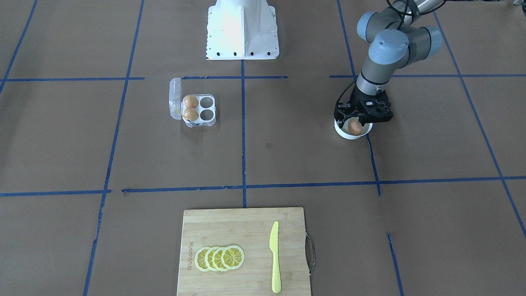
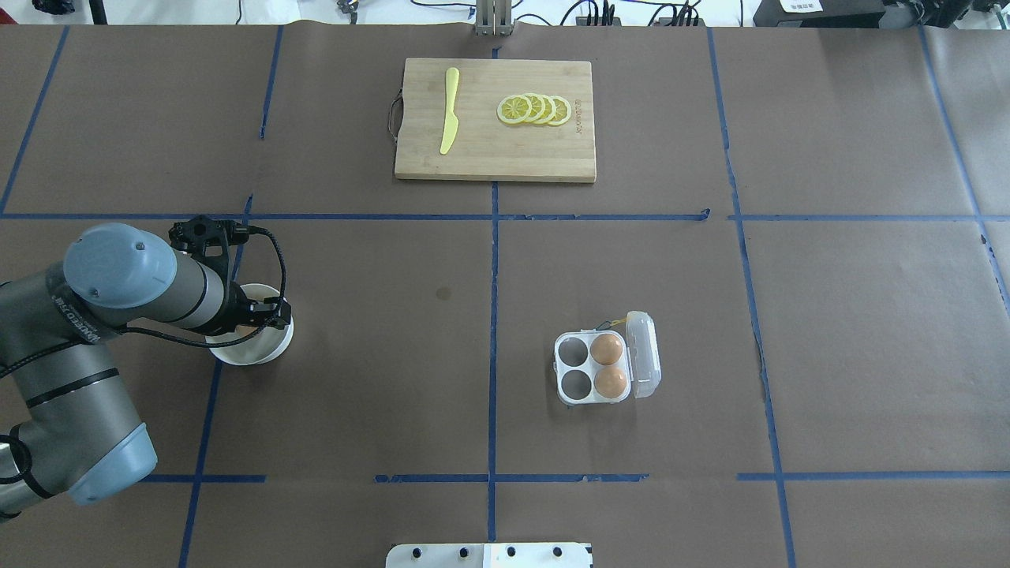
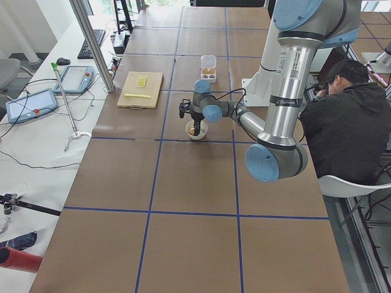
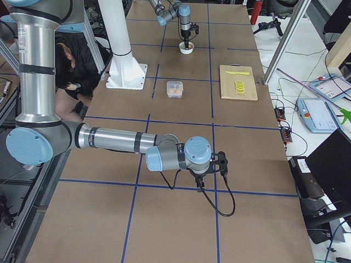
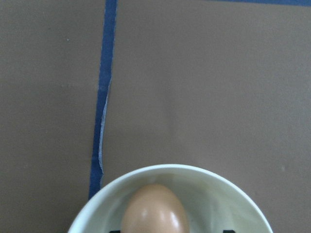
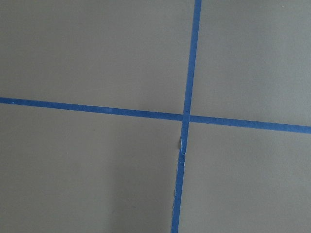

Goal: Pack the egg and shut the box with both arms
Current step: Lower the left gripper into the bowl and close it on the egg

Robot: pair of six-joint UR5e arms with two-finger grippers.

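Left hand point(image 1: 354, 123) down in white bowl point(image 1: 342, 133), straddling the egg point(image 1: 355, 128)

Six cameras cover one table point(image 2: 868, 331).
Overhead and front views face each other, both showing the box point(image 2: 574, 367); end views look lengthwise; wrist cameras point closely downward.

The wrist view's bottom edge cuts off the egg point(image 5: 154, 208) and the bowl point(image 5: 218, 194). Only slivers of the left claw point(image 1: 355, 123) fingertips point(image 5: 115, 231) show beside the egg, and contact is unclear. Overhead, the left arm point(image 2: 150, 288) hides the egg beneath that claw. The right claw point(image 4: 220, 163) is empty, but too small to judge whether it is open.
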